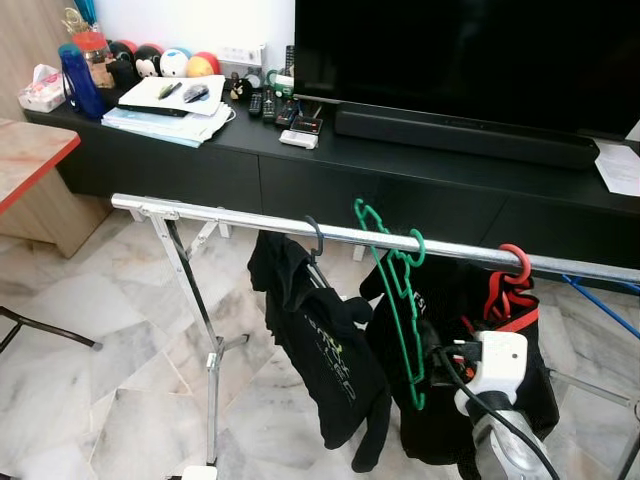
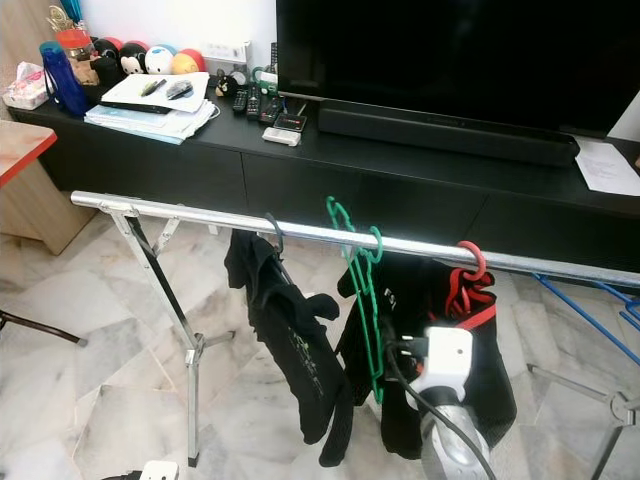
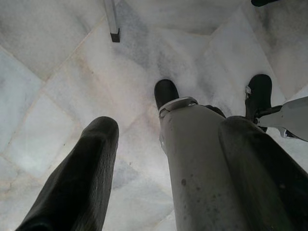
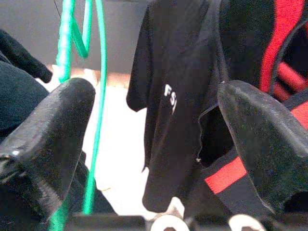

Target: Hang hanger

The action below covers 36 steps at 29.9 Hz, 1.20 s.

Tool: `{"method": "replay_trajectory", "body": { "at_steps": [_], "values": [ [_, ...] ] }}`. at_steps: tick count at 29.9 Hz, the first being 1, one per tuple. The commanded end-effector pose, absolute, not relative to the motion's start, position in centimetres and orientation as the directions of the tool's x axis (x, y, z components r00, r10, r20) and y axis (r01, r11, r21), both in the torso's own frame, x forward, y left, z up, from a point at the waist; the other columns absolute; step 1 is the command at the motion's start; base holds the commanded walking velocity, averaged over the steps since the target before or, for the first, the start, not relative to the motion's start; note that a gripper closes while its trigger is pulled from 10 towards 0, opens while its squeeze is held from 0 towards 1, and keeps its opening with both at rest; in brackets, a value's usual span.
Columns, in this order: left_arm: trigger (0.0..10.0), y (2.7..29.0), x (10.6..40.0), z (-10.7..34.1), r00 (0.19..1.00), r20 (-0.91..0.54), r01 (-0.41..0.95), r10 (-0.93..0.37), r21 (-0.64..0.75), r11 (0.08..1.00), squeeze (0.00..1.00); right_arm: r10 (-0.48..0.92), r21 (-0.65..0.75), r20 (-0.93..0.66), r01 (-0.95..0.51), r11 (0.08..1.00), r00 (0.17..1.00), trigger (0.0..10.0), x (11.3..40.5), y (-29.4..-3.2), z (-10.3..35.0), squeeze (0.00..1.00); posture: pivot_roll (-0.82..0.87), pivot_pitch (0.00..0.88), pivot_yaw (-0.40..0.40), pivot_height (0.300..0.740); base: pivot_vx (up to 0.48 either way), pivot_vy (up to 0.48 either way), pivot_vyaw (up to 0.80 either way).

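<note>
A green wire hanger [image 1: 400, 300] hangs by its hook on the silver rail [image 1: 220, 215] of a clothes rack, between a black shirt [image 1: 325, 350] on a dark hanger and a black-and-red garment on a red hanger [image 1: 510, 280]. My right gripper [image 1: 437, 358] is raised at the green hanger's lower end, open. In the right wrist view the green hanger [image 4: 98, 96] runs just inside one finger [image 4: 53, 130] of the right gripper [image 4: 154, 91], with the black garment [image 4: 178, 96] behind. My left gripper [image 3: 168, 124] hangs open over the marble floor.
A black TV console [image 1: 400, 150] with a large TV [image 1: 470, 50] and soundbar stands behind the rack. The rack's folding leg [image 1: 200, 310] stands on the floor at the left. A red-edged table [image 1: 35, 150] is at the far left, blue rods [image 1: 600, 305] at the right.
</note>
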<state>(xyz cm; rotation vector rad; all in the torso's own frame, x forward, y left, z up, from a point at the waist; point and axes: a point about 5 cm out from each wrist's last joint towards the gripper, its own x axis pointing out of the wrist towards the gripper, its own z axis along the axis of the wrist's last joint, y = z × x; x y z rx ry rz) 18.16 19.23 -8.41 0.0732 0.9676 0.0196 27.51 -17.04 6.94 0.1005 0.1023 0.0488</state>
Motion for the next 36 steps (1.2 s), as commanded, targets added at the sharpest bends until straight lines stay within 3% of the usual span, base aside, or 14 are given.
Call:
{"method": "replay_trajectory", "body": {
  "at_steps": [1,11,21,30,36],
  "values": [
    [10.0,19.1,16.8,-9.1,0.52,-0.853,0.019,0.04,0.058,0.998,0.0,0.038,0.104,-0.118,-0.026,0.994,0.992,10.0,27.5,-17.6,6.4,0.0,-0.02,0.159,-0.061,0.74,0.0,0.0,0.0],
    [10.0,19.1,16.8,-9.1,0.52,-0.853,0.02,0.04,0.059,0.998,0.0,-0.021,0.071,-0.164,0.033,0.997,0.986,10.0,30.2,-17.8,5.6,0.0,-0.01,0.157,-0.053,0.74,0.0,0.0,0.0],
    [10.0,19.1,16.8,-9.1,0.52,-0.853,0.019,0.038,0.057,0.998,0.0,0.039,0.095,-0.264,-0.014,0.995,0.964,10.0,31.1,-16.3,3.6,0.0,0.0,0.157,-0.049,0.74,0.0,0.0,0.0],
    [10.0,19.2,16.5,-9.2,0.516,-0.856,0.018,0.038,0.055,0.998,0.0,-0.194,-0.024,-0.229,0.193,0.981,0.954,10.0,31.1,-19.3,3.8,0.0,0.0,0.159,-0.049,0.74,0.0,0.0,0.0],
    [10.0,19.1,16.4,-9.2,0.515,-0.856,0.02,0.036,0.054,0.998,0.0,-0.242,-0.062,-0.193,0.234,0.97,0.951,10.0,31.1,-20.2,4.1,0.0,0.0,0.16,-0.05,0.74,0.0,0.0,0.0]
  ]
}}
